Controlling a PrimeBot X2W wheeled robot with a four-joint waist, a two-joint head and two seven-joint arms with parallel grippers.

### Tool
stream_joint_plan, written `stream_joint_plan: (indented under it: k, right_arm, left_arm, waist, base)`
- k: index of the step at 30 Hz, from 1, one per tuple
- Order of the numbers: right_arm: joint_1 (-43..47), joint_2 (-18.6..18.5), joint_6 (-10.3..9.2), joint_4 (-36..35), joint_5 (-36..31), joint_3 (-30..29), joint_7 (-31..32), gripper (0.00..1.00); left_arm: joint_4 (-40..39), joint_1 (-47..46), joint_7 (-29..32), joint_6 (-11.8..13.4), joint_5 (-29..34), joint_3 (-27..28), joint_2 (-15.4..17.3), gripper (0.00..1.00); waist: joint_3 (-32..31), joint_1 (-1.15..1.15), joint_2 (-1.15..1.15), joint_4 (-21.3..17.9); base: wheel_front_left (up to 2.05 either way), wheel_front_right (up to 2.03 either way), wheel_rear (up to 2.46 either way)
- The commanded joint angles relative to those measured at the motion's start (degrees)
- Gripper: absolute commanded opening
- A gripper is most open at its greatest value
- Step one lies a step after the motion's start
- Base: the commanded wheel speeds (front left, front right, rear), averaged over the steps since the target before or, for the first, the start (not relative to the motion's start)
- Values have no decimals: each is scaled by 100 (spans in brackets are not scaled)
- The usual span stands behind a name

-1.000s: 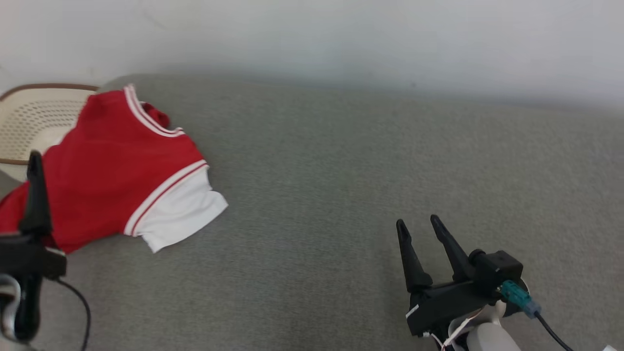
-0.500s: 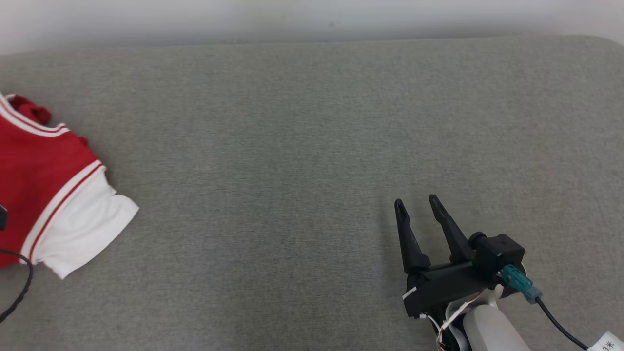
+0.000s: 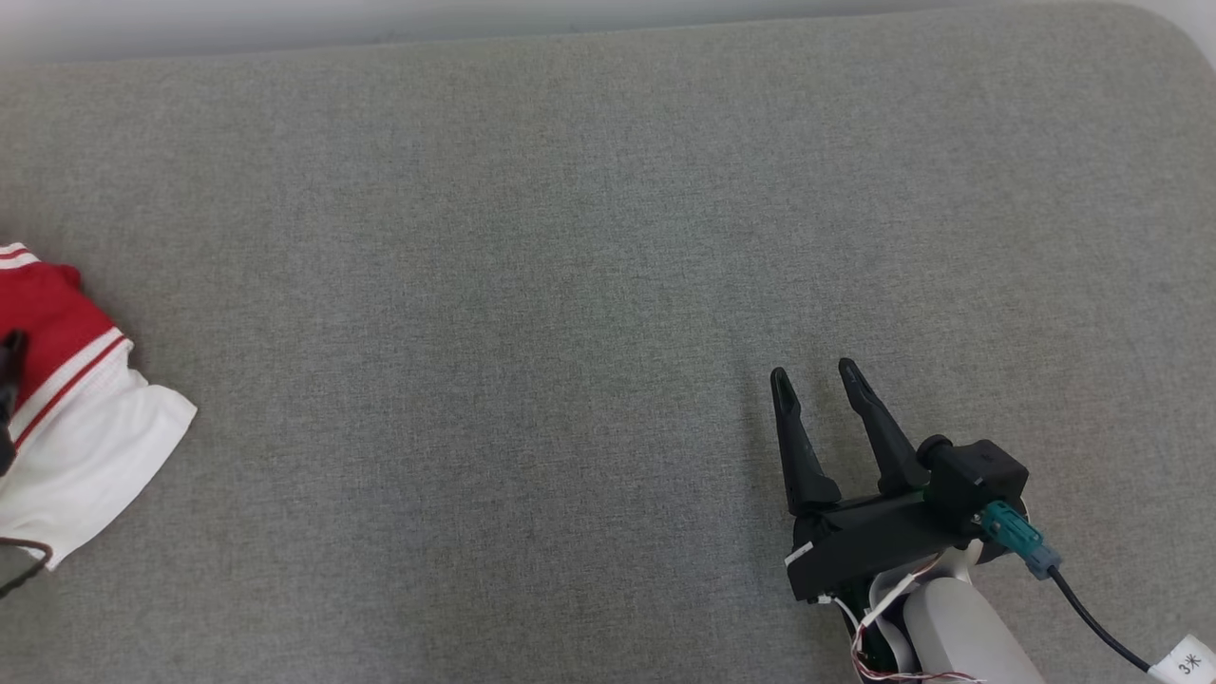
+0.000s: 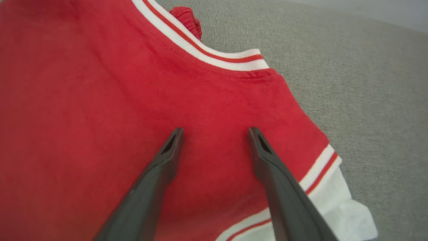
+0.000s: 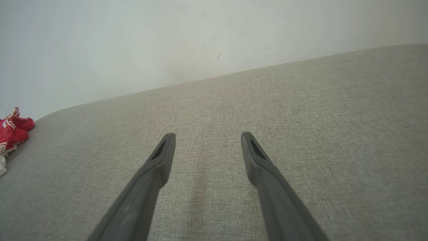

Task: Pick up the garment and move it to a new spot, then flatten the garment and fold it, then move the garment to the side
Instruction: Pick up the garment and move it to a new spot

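Note:
The garment (image 3: 66, 399) is a red shirt with white striped trim and a white sleeve, lying at the far left edge of the head view on the grey padded surface (image 3: 570, 285). In the left wrist view the garment (image 4: 117, 83) spreads under my left gripper (image 4: 215, 132), whose two dark fingers stand open just above the red cloth with nothing between them. My right gripper (image 3: 812, 375) is open at the lower right, far from the shirt, over bare grey fabric. In the right wrist view my right gripper (image 5: 207, 135) points at the wall, with the garment (image 5: 13, 130) at the far left.
A pale wall (image 5: 200, 40) runs along the far edge of the grey surface. A black cable (image 3: 24, 560) lies at the lower left beside the white sleeve. The surface's rounded corner (image 3: 1178, 19) is at the top right.
The head camera has swung right and down: the shirt slid toward the left edge and the pale basket left the picture. The right gripper holds much the same pose, still open.

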Motion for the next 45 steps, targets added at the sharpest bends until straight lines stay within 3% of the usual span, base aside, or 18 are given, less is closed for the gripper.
stream_joint_plan:
  k: [1,10,11,12,33,45]
  right_arm:
    - [-9,-5,4,-16,-19,-4,-8,100]
    - [-51,-5,4,-37,-63,30,-10,100]
    - [-58,-5,4,-29,-66,29,-9,100]
    - [-64,-5,4,-24,-62,21,-9,100]
    - [232,-6,4,52,-44,-37,-10,100]
    - [273,-7,4,51,81,-28,-10,100]
  left_arm:
    - [94,-83,149,4,-100,-130,106,100]
    - [631,-75,699,4,-240,-658,193,100]
    - [661,-49,694,4,-240,-713,189,56]
    - [658,-42,642,4,-220,-767,193,0]
    - [-622,-714,-1530,3,-33,-1450,623,0]
    - [-2343,-1175,-1573,89,203,-1759,317,0]
  waist:
    - [24,-1,-1,-16]
    - [66,-1,-1,-71]
    - [67,-1,-1,-76]
    - [71,-1,-1,-78]
    - [-536,-1,-1,433]
    - [-749,-1,-1,289]
  base:
    - [0,0,0]
    - [0,0,0]
    - [0,0,0]
    - [0,0,0]
    - [0,0,0]
    - [0,0,0]
